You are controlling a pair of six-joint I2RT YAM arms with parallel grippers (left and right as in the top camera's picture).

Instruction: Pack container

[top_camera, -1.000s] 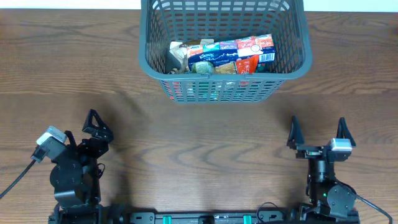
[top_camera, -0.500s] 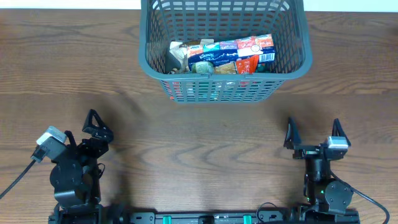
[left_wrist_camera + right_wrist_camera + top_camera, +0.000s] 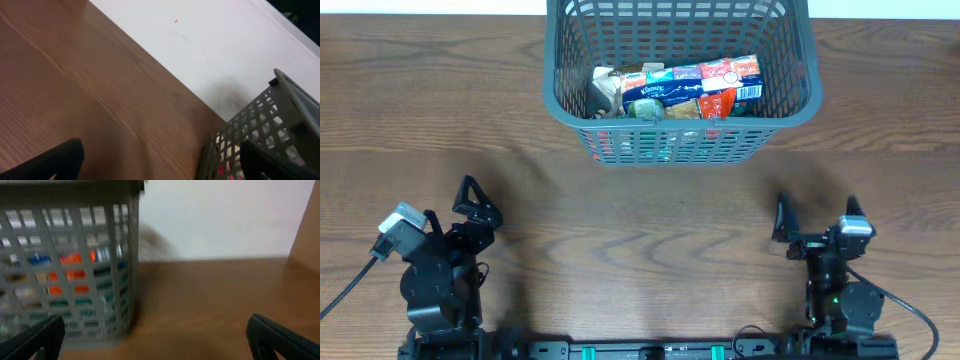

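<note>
The container (image 3: pixel 552 100), a grey-blue lattice basket, stands at the far middle of the wooden table. Several grocery packets (image 3: pixel 680 85) lie inside it. My left gripper (image 3: pixel 480 200) rests near the front left, open and empty, well short of the basket. In the left wrist view its gripper (image 3: pixel 160 165) spans bare wood, with the container's corner (image 3: pixel 260 125) at the right. My right gripper (image 3: pixel 817 205) sits near the front right, open and empty. In the blurred right wrist view the gripper (image 3: pixel 155 340) frames bare table, and the container (image 3: pixel 70 260) fills the left.
The table's far edge runs just behind the basket, with a white surface (image 3: pixel 210 45) beyond it. A black rail (image 3: pixel 650 350) with the arm bases lies along the front edge. A cable (image 3: pixel 345 285) trails off at the front left.
My right gripper has shifted a little to the left, still open. The left arm and the container have not moved.
</note>
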